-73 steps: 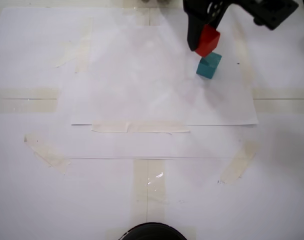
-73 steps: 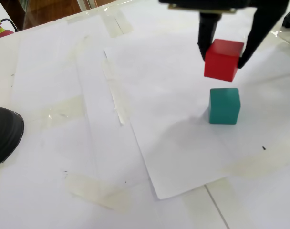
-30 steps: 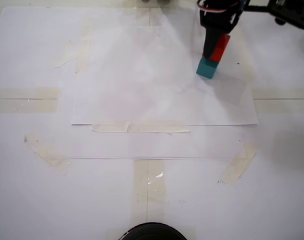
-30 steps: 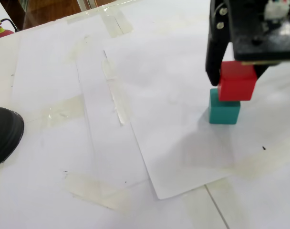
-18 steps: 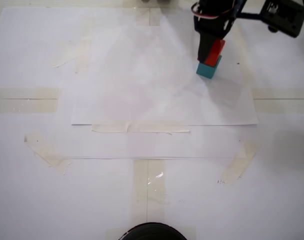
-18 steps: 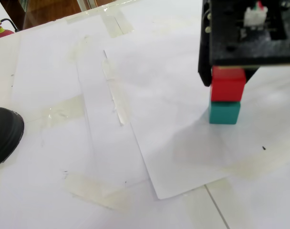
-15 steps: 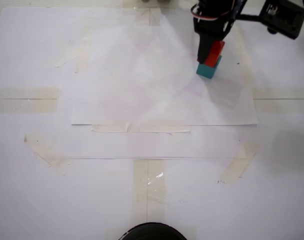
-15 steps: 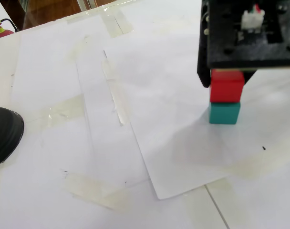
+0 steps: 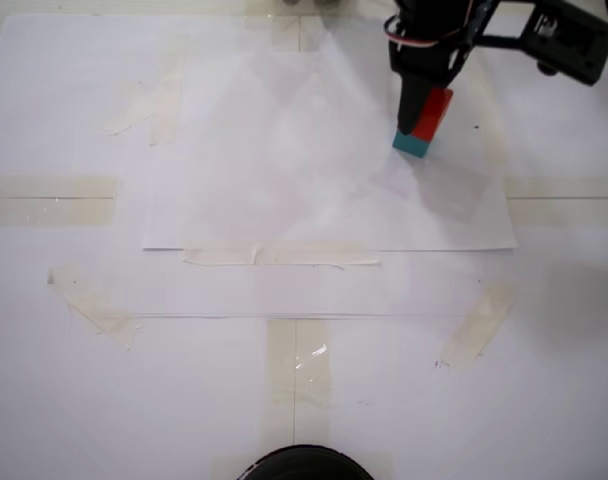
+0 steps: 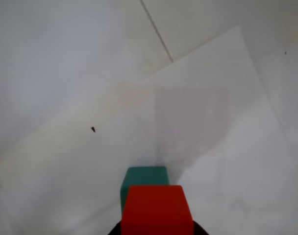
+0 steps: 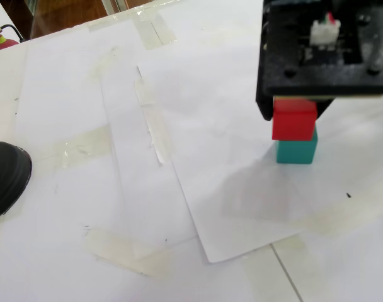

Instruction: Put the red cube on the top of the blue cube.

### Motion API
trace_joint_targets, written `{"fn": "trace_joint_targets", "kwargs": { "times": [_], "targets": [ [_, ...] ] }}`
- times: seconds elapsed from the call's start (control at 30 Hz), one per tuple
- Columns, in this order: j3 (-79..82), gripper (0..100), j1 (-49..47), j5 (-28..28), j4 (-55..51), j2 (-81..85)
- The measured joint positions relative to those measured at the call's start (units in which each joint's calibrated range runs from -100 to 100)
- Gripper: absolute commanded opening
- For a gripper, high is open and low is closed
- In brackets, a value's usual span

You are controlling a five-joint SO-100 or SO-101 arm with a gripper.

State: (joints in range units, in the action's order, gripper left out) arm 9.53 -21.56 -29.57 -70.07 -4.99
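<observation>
Alignment is what we watch here: the small matte bright red cube sits directly over the small matte teal blue cube, their faces roughly square to one another, with the red one shifted a touch to the left in a fixed view. We judge the red block to be resting on, or just at, the top of the teal one; we cannot make out any gap between them. The black two-finger gripper comes down from above and its jaws pinch the red cube by its sides, so the coming move, as we read it, is simply to let go and lift straight up without dragging the stack. Both cubes stand on the white paper sheet taped to the white table, towards the top right in a fixed view.

In the wrist view the red cube fills the bottom edge and hides most of the blue cube. The fingertips themselves are largely hidden behind the gripper body or the cube.
</observation>
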Motion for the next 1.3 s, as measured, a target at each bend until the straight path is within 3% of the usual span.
{"fn": "trace_joint_targets", "kwargs": {
  "times": [0.63, 1.3],
  "targets": [
    [0.00, 38, -3.00, -6.25, -2.36, -0.35],
    [-2.35, 41, -6.07, -9.28, -3.99, 3.21]
  ]
}}
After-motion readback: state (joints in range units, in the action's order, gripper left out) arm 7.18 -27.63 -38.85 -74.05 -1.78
